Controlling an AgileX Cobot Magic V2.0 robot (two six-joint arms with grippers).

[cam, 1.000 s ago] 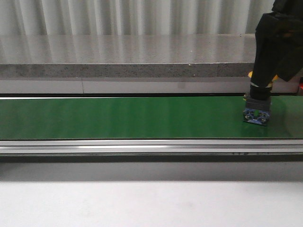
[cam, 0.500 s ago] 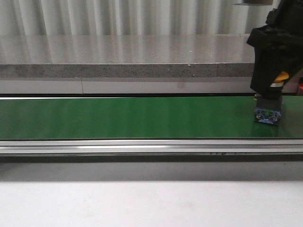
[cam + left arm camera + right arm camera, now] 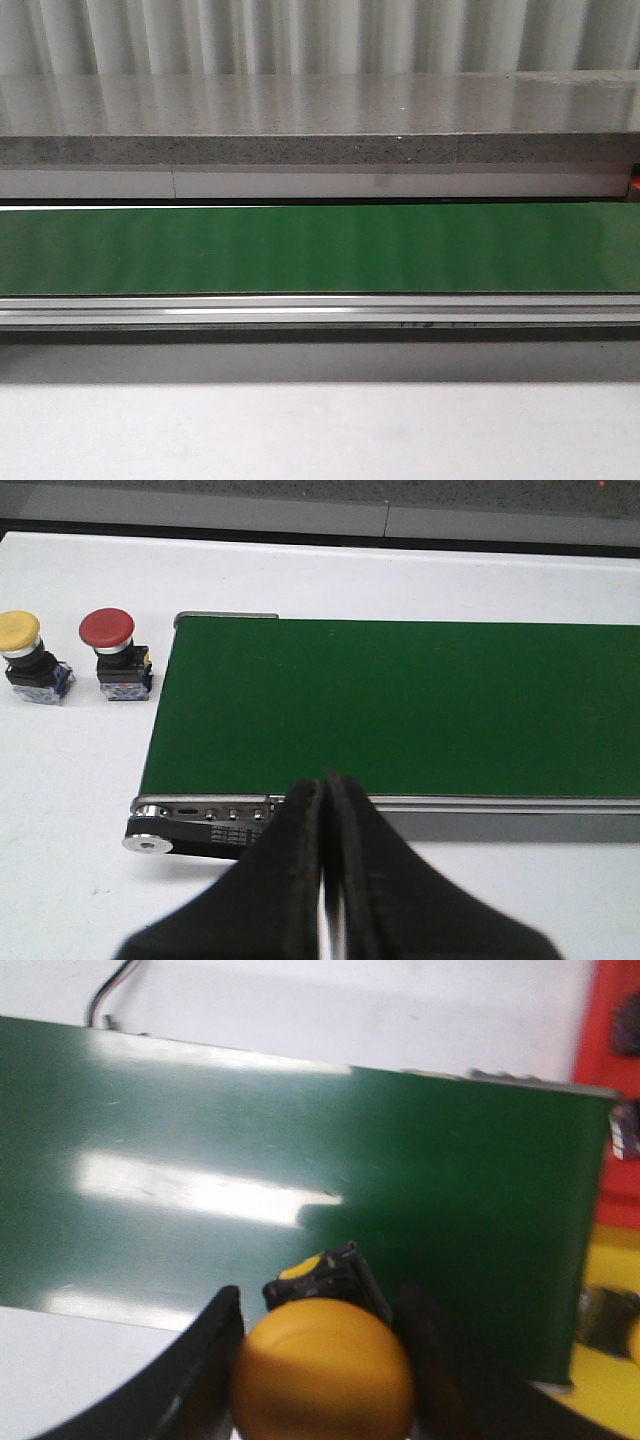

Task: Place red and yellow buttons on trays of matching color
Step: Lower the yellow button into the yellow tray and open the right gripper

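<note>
A yellow button (image 3: 325, 1368) is clamped between the 2 dark fingers (image 3: 205, 1365) of the right gripper (image 3: 318, 1375), its domed cap facing the wrist camera and its black body seen behind it. The held button is seen against the green conveyor belt (image 3: 300, 1160). Past the belt's end, part of a red tray (image 3: 612, 1020) and part of a yellow tray (image 3: 605, 1400) are seen. The left gripper (image 3: 325, 810) is pressed closed with nothing between its fingers, near the belt's side rail (image 3: 200, 830). Beside the belt's other end, 2 more buttons stand upright on the white table (image 3: 70, 780): a red button (image 3: 110, 652) nearer the belt and a second yellow button (image 3: 25, 655) further from it.
</note>
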